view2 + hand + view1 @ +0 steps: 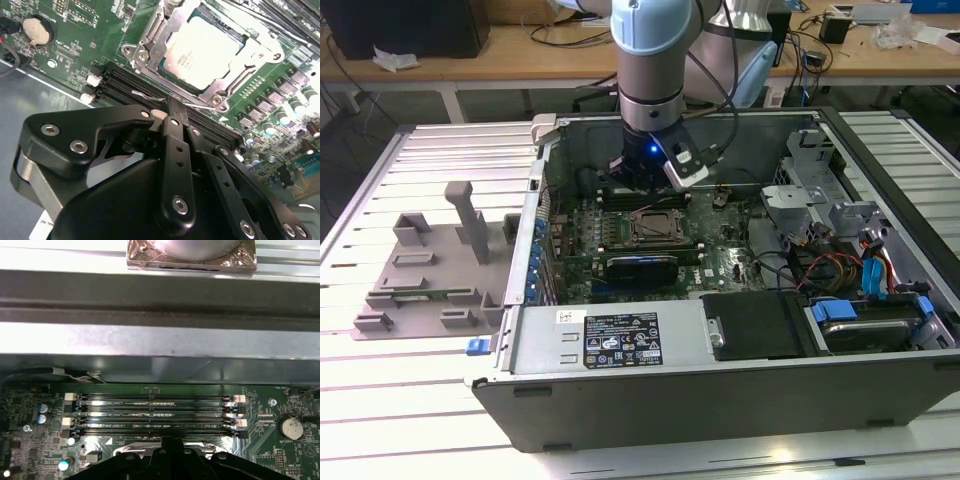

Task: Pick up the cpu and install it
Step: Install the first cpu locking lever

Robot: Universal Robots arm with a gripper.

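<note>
Silver cpu [200, 55] sits in socket [145, 35] — one socket edge cropped, tool [172, 107] near.

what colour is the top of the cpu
Shiny silver-grey cpu top, clearest in the second wrist view.

1. Arm [650, 50]: pale blue-grey cylindrical segments, with black cables [718, 70] running alongside.
2. Blue light [652, 150] glowing just above the tool [645, 178] (on the dark wrist ring).
3. Tool linkages: matte black, studded with silver screw heads [179, 205].
</note>
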